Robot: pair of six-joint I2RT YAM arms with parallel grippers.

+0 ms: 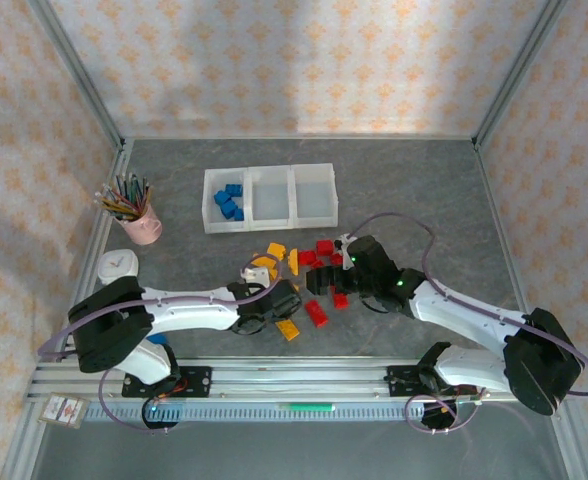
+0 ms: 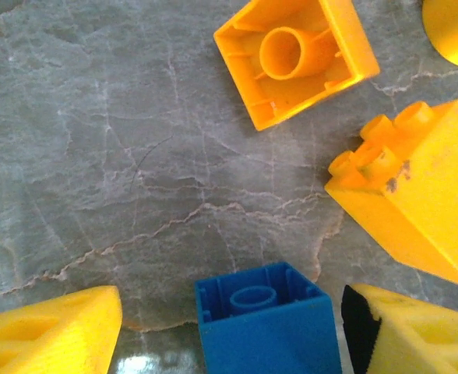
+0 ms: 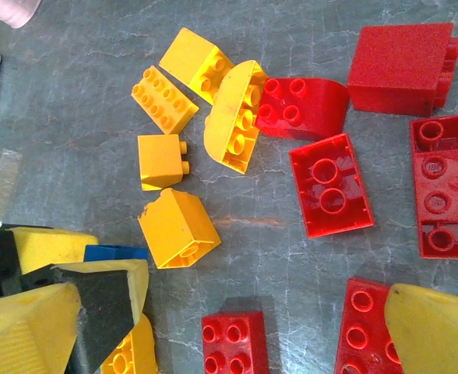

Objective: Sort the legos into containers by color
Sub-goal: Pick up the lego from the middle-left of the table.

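A: Progress?
B: Blue bricks [image 1: 229,202] are lodged in the left of the three bins [image 1: 292,197]. The other two appear bare. Yellow bricks [image 3: 178,226] and red bricks [image 3: 330,183] are strewn on the worktop [image 1: 424,190] before the bins. Perhaps a third is judged done.
A: Fingers?
B: The left fingers [image 2: 50,335] are set apart around a single blue brick [image 2: 264,327]. A gap is seen on one side, so no clamp is shown. The right fingers [image 3: 435,331] are spread wide over the red bricks, with nothing between them.
A: Unclear?
B: The single blue brick is cut off by the frame's lower edge. Anything beneath the arms is hidden, so no count is given.
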